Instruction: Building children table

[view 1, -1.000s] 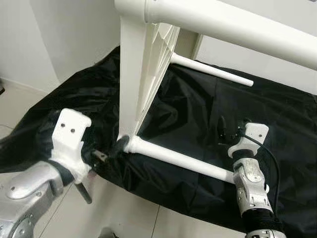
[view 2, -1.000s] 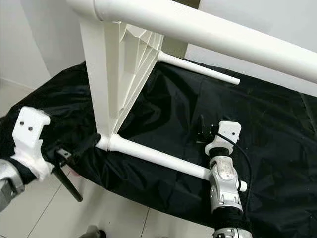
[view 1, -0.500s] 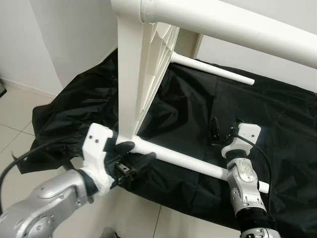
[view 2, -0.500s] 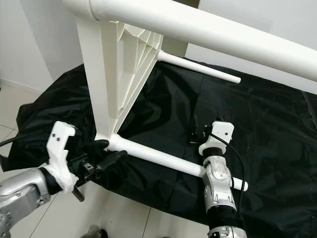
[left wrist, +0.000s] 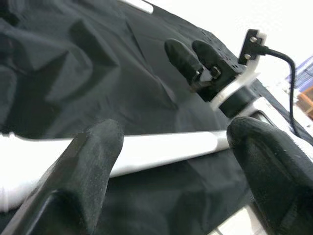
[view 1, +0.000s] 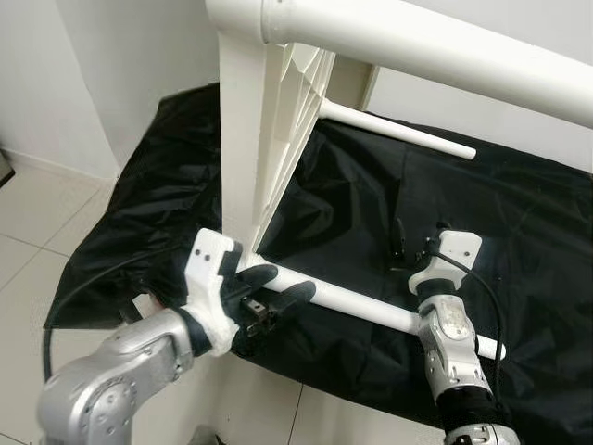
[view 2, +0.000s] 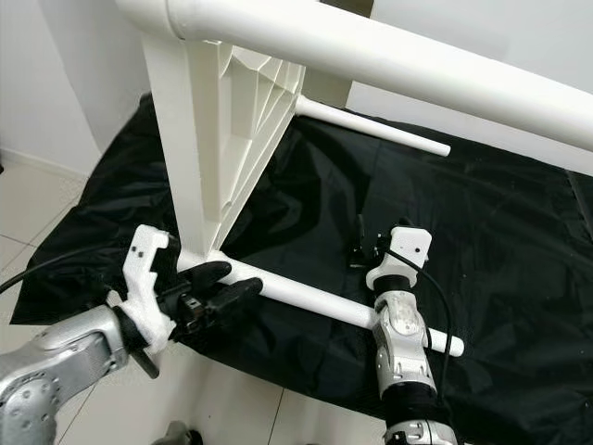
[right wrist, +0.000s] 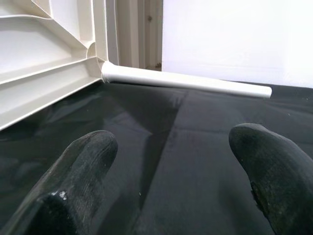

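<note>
Black cloth (view 1: pixel 519 213) under tabletop (view 1: pixel 264 130), legs.

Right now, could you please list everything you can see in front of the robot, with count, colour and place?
Tabletop: one, white, ribbed underside, standing on edge on the black cloth.
Table legs: three, white, fitted to the tabletop; near leg low over the cloth, far leg behind it, top leg overhead.
Black cloth: one, black, crumpled, under the table.
Floor tiles: white, on the robot's left.
Wall: white, behind.
Left end effector: black fingers open, beside the near leg, close to its joint.
Right end effector: black fingers open, above the cloth beyond the near leg.
</note>
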Available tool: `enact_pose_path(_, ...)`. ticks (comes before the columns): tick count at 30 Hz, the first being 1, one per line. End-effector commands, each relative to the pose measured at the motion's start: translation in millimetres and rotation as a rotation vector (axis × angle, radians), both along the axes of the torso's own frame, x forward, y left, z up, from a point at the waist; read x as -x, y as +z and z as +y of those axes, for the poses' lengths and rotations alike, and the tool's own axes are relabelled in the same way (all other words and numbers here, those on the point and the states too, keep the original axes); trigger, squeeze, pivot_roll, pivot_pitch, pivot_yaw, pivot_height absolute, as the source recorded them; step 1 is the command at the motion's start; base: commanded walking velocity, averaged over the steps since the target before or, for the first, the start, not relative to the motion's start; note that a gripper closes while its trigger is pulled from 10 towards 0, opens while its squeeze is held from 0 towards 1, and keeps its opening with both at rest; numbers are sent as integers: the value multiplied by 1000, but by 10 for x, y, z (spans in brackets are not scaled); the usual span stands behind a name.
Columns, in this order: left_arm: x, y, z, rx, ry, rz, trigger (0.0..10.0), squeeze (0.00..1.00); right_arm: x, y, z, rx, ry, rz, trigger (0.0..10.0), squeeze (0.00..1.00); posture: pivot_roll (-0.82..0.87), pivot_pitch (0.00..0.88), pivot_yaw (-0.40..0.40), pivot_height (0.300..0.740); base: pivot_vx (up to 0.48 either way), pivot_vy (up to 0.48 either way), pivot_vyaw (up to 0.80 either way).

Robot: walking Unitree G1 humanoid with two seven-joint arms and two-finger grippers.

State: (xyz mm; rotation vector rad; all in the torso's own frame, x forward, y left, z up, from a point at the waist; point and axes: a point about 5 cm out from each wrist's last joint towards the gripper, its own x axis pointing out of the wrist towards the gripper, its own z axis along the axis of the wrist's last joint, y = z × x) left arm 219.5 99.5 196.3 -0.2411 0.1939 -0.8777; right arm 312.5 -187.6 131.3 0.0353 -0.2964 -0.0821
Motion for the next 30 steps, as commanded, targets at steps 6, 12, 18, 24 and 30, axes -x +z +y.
enact_pose_path(6,-73,19,-85,12,22,-34,10000,0,-5,-21,17,-8,18,2,10000,0,61,35,-40,740,0,0,0)
enact_pose_path(12,-156,26,-116,10,59,-60,10000,0,-13,-26,61,1,32,2,10000,0,58,26,-47,740,0,0,0)
enact_pose_path(18,-265,-10,-274,-17,49,-101,10000,0,-37,-27,95,16,40,2,10000,0,53,13,-43,740,0,0,0)
enact_pose_path(24,-344,-57,-337,-43,66,-127,10000,0,-51,-20,118,22,44,-2,10000,0,46,4,-37,740,0,0,0)
enact_pose_path(30,-433,-134,-414,-142,74,-219,10000,0,-52,-30,142,21,36,-5,10000,0,39,2,-24,740,0,0,0)
